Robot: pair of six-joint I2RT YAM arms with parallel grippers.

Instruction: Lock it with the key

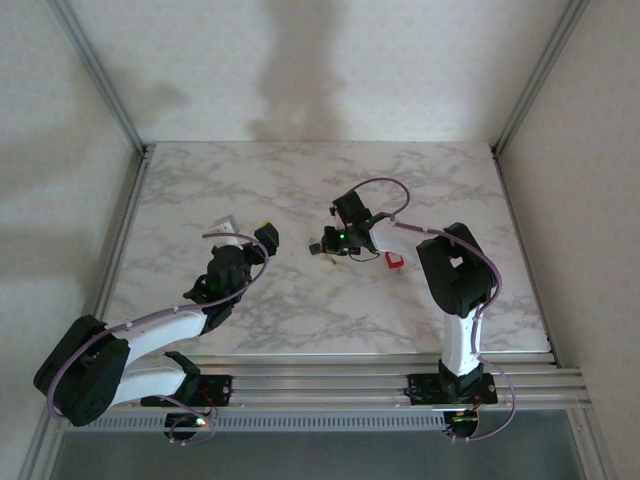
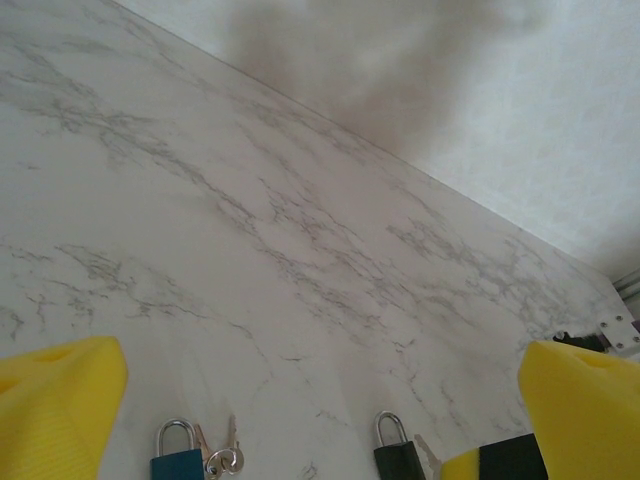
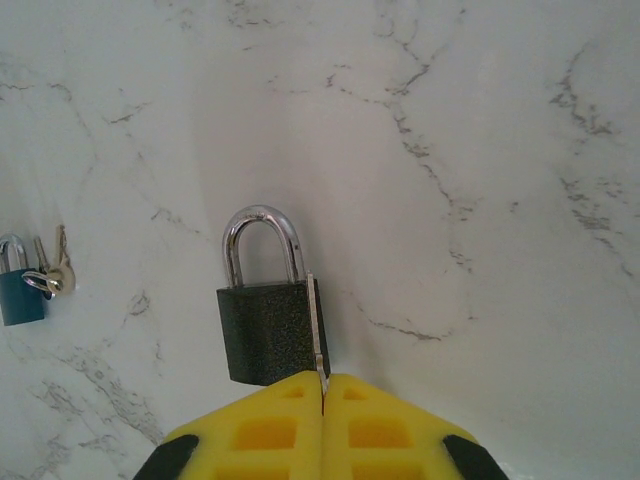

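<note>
We see the right hand (image 3: pixel 323 395) clenched on a key (image 3: pixel 316 330) just beside the black padlock (image 3: pixel 268 335); the left hand (image 2: pixel 320 410) hangs released.

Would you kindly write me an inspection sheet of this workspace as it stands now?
Surface: marble table, no spills seen.
Job's things: black padlock lying flat; key alongside its right edge.
Clutter: teal padlock with key bunch; red item, too small to identify.
Grippers: left gripper open, holding nothing; right gripper shut on the key.
Cables: lilac cables run along both arms, off the locks.
Surroundings: white walls, aluminium frame.
</note>
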